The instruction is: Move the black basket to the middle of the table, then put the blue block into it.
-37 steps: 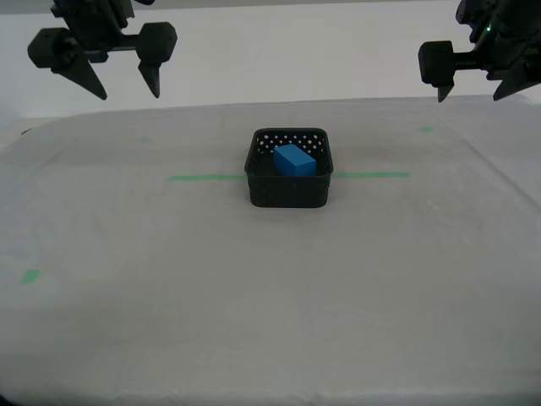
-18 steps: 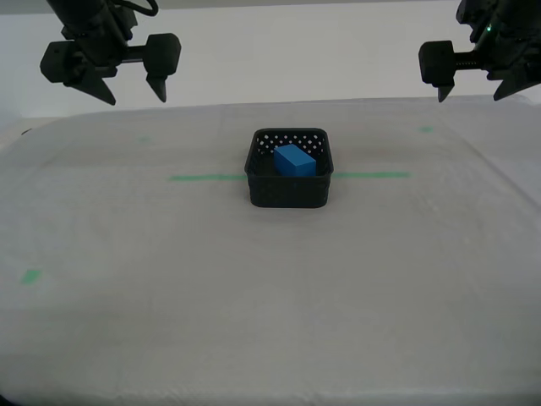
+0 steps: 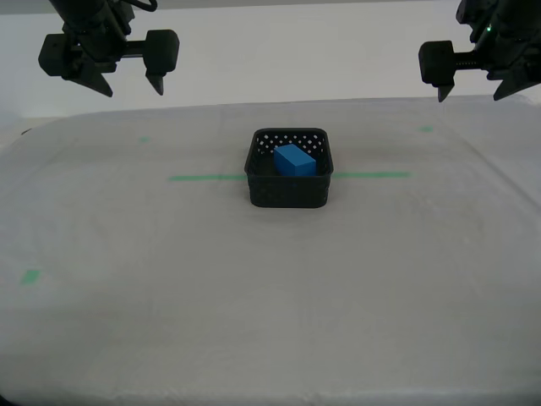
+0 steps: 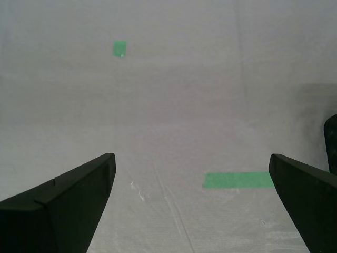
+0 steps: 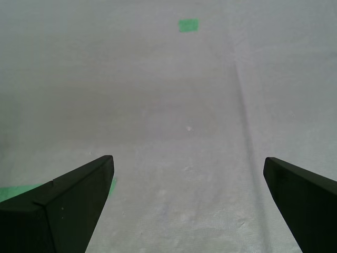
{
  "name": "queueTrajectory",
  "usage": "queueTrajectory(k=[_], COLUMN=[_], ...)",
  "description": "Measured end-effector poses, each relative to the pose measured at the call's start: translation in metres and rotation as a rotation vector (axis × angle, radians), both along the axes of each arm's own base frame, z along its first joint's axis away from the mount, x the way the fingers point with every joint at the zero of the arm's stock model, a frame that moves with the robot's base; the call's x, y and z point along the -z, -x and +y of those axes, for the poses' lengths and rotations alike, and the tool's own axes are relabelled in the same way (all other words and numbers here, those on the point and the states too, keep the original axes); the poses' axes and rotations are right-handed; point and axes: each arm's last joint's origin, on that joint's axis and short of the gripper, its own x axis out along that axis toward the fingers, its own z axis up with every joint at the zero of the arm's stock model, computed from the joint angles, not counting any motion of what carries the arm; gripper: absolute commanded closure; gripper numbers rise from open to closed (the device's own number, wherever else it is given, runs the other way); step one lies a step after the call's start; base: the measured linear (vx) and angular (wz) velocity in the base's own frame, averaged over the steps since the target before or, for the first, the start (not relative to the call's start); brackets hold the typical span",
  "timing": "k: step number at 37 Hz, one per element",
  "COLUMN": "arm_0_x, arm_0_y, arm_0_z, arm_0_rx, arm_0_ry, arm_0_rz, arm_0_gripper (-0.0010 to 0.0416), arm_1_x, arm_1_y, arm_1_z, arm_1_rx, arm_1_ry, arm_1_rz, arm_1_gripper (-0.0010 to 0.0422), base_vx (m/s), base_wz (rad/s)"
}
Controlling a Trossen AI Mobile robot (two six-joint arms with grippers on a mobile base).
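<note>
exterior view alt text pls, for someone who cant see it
A blue block sits inside a black basket at the middle of a pale table, on a thin green tape line. Two black robot pincers hang open and empty above the far corners, touching nothing.

Colours and patterns on the tabletop

The black basket [image 3: 288, 172] is dotted with pale holes along its walls; the blue block [image 3: 294, 160] is seen as plain bright blue. The tabletop [image 3: 270, 288] is pale grey-white, crossed by a thin green tape line [image 3: 205, 178] and marked with small green marks [image 3: 31, 277].
</note>
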Motion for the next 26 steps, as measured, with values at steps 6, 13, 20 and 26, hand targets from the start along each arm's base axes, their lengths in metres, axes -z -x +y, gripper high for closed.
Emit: queueTrajectory(k=[6,13,20,26], arm_0_x=[0.0,0.0,0.0,0.0], arm_0_y=[0.0,0.0,0.0,0.0], arm_0_z=[-0.0001,0.0003,0.0,-0.0001], arm_0_rx=[0.0,-0.001,0.0,0.0], arm_0_ry=[0.0,0.0,0.0,0.0], arm_0_rz=[0.0,0.0,0.0,0.0], arm_0_gripper=[0.0007,0.0007,0.0007,0.0007], arm_1_x=[0.0,0.0,-0.0001,-0.0001], arm_1_y=[0.0,-0.0001,-0.0001,-0.0002], arm_1_z=[0.0,0.0,0.0,0.0], arm_1_rx=[0.0,0.0,0.0,0.0], arm_1_ry=[0.0,0.0,0.0,0.0], arm_1_rz=[0.0,-0.001,-0.001,-0.002], arm_1_gripper=[0.0012,0.0012,0.0012,0.0012], base_vx=[0.0,0.0,0.0,0.0], base_wz=[0.0,0.0,0.0,0.0])
